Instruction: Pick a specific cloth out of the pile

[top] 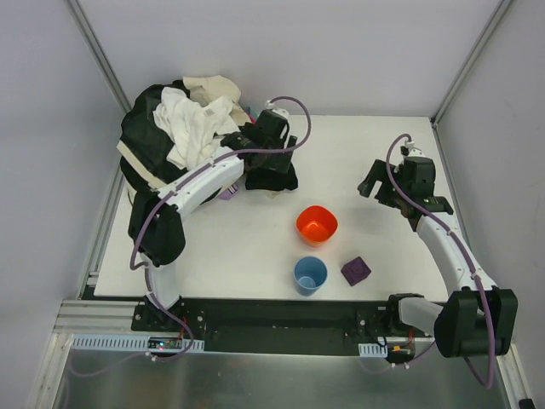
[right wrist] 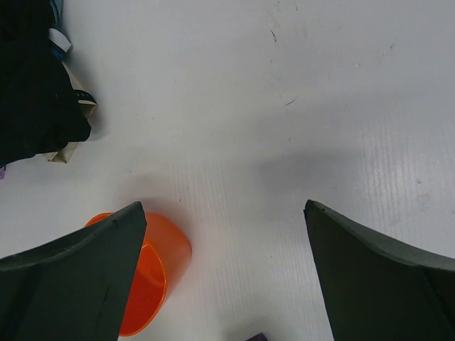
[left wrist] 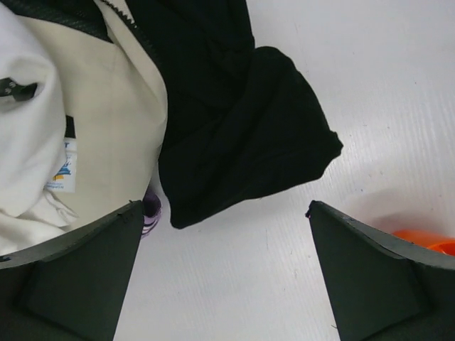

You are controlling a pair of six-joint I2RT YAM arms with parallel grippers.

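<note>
Hovering over the black garment (left wrist: 234, 121) at the edge of the pile (top: 183, 128), the left gripper (left wrist: 224, 207) hangs jaws apart and empty. Only a sliver of the lavender cloth (left wrist: 151, 209) peeks from under that pile, just beside one finger. The right gripper (right wrist: 224, 206), also spread, hangs well apart over the worktop (right wrist: 284, 106).

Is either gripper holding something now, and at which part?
Nothing is held. The left gripper is open above a black garment; the right gripper is open too.
</note>
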